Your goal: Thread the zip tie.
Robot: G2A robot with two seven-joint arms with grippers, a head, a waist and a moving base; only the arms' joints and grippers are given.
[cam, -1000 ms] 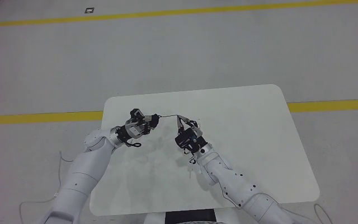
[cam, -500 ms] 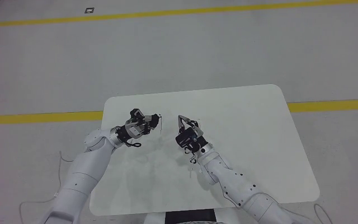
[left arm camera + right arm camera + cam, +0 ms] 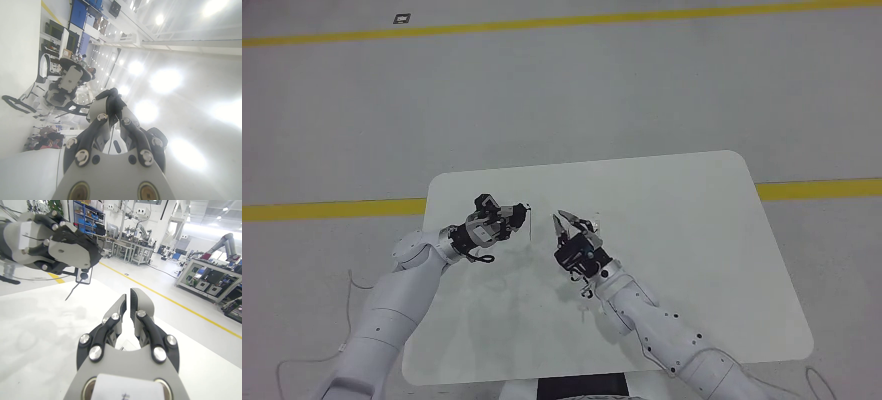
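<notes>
A thin black zip tie [image 3: 72,291] is pinched in my left gripper [image 3: 512,215], which is shut on it above the left part of the white table [image 3: 692,230]. Its free tail [image 3: 529,218] hangs down past the fingertips toward the tabletop. In the left wrist view the strand [image 3: 111,132] runs back between the shut fingers [image 3: 102,106]. My right gripper [image 3: 570,218] hovers a short way to the right, facing the left gripper [image 3: 75,253]. It is open by a narrow gap [image 3: 128,300], with nothing between its pads and clear of the tail.
The table's rounded edge runs close behind the left gripper. A yellow floor line [image 3: 802,188] passes behind the table. Bare tabletop spreads to the right and front of both grippers.
A second ago the zip tie stretched between both grippers. The right gripper has let go of the tail, which swung back to hang beside the left gripper. The right fingers have spread slightly.
</notes>
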